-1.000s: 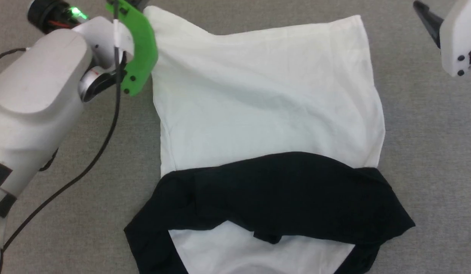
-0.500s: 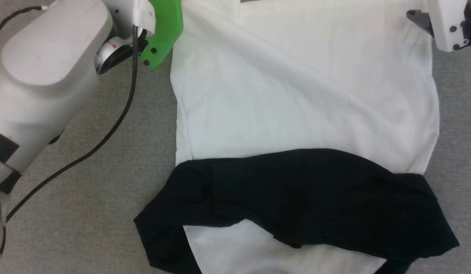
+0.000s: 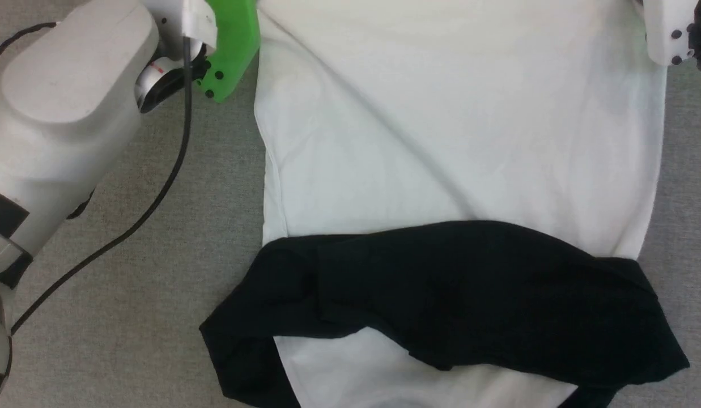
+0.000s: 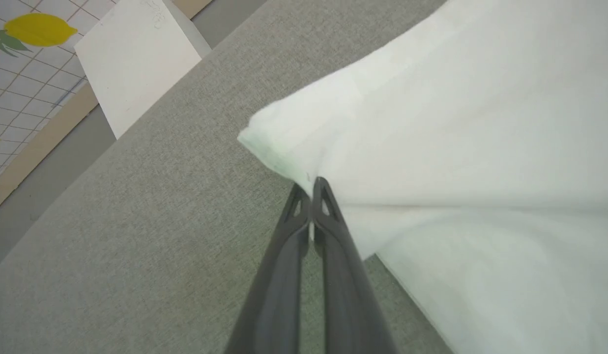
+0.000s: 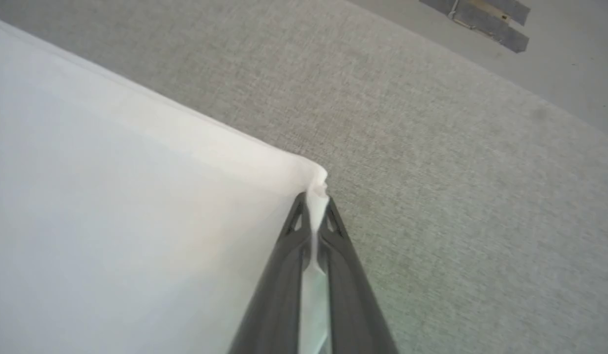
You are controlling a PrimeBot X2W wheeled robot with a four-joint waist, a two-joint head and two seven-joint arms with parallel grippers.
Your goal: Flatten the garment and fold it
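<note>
The garment [image 3: 441, 141] lies on the grey surface, its white body reaching the top of the head view and its black sleeves and shoulders [image 3: 452, 300] folded across the near part. In the left wrist view my left gripper [image 4: 311, 189] is shut on the garment [image 4: 456, 147] at a white corner. In the right wrist view my right gripper [image 5: 313, 201] is shut on the garment [image 5: 136, 221] at its other white corner, cloth pinched between the fingers. My pale left forearm [image 3: 67, 113] with a green bracket sits at the upper left of the head view, my right wrist housing [image 3: 667, 28] at the upper right.
A black cable [image 3: 129, 226] trails over the grey surface left of the shirt. A rigid white box [image 4: 136, 64] stands beyond the corner in the left wrist view, beside a tiled lemon-print floor [image 4: 23, 44]. Dark strips [image 5: 476, 22] lie far off in the right wrist view.
The head camera has shifted, so the shirt sits closer and higher in view. My right gripper came in from the right onto the shirt's far right corner and closed on it.
</note>
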